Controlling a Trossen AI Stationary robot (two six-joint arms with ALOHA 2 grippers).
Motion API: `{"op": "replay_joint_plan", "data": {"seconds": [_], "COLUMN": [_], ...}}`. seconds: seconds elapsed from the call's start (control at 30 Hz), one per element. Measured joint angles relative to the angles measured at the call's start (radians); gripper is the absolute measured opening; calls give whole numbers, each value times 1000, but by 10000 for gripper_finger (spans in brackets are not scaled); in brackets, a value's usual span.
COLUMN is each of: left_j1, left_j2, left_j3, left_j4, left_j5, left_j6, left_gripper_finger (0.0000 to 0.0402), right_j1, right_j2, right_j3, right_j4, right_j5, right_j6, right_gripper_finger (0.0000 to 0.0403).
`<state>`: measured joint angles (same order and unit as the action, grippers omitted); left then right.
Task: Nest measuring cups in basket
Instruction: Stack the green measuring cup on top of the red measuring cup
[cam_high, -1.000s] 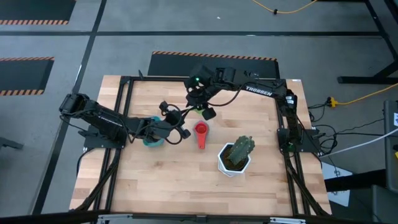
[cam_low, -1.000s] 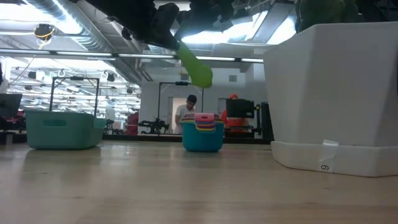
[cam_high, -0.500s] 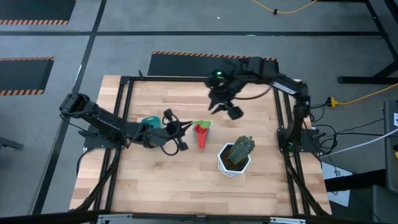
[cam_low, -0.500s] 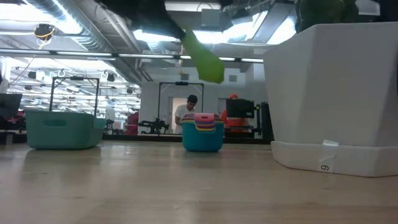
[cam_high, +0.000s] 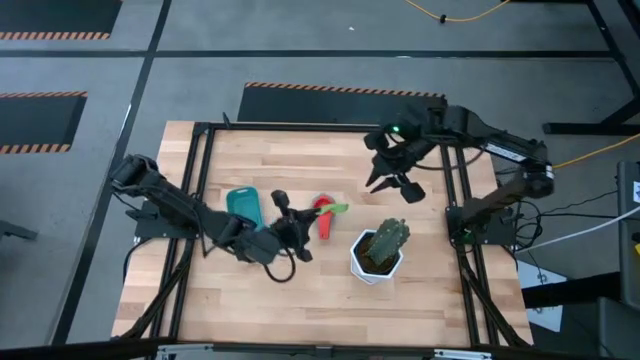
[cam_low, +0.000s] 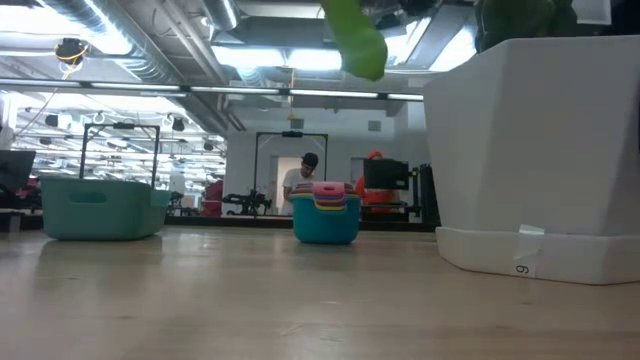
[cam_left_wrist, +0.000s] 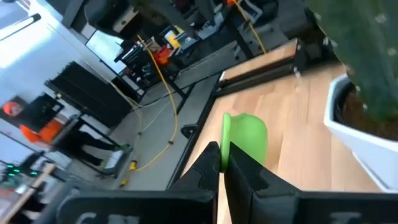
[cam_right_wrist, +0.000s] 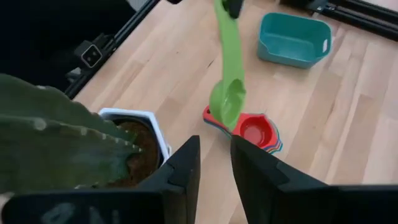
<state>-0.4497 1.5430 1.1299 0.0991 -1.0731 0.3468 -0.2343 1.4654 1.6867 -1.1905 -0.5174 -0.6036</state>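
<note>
My left gripper (cam_high: 303, 218) is shut on a green measuring cup (cam_high: 336, 208) in the air over the middle of the table. The cup also shows in the low view (cam_low: 355, 35) and the right wrist view (cam_right_wrist: 227, 98). Just beneath it a stack of measuring cups with a red one on top (cam_high: 322, 216) (cam_right_wrist: 255, 134) rests on the wood. The teal basket (cam_high: 244, 205) (cam_right_wrist: 292, 38) stands on the table left of the stack. My right gripper (cam_high: 396, 186) hangs open above the far right part of the table, with nothing between its fingers. My left gripper pinches the green cup's handle (cam_left_wrist: 225, 142) between its two fingers (cam_left_wrist: 210, 163), near the handle's free end (cam_right_wrist: 222, 18). The fingers come about level from the table's left and lie along the handle. The cup is lifted clear, with its bowl (cam_left_wrist: 247, 135) beyond the fingertips.
A white pot with a green cactus (cam_high: 378, 250) stands right of the stack, close to the green cup's bowl, and fills the right of the low view (cam_low: 540, 150). Black frame rails (cam_high: 200, 180) run along the table's sides. A person shows in the room behind (cam_low: 298, 180).
My left gripper has carried the green cup toward the table's right and a little nearer and higher, rolling its wrist; the cup now hangs over the stack. My right gripper has drawn back toward the right edge and risen, its fingers keeping the same gap.
</note>
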Motion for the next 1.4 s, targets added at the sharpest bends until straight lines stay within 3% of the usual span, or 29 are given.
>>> {"op": "replay_joint_plan", "data": {"seconds": [0.3, 0.7, 1.4], "left_j1": [-3, 3, 33], "left_j2": [146, 304, 322], "left_j3": [61, 61, 62], "left_j4": [-87, -220, -317], "left_j5": [-45, -155, -95], "left_j6": [3, 4, -3], "left_gripper_finger": [3, 5, 18], "right_j1": [-26, -28, -28], "right_j2": [-202, -332, -338], "right_j3": [-353, -612, -651], "right_j4": [205, 333, 388], "right_j5": [2, 0, 3], "right_j6": [95, 214, 218], "right_gripper_finger": [94, 94, 94]}}
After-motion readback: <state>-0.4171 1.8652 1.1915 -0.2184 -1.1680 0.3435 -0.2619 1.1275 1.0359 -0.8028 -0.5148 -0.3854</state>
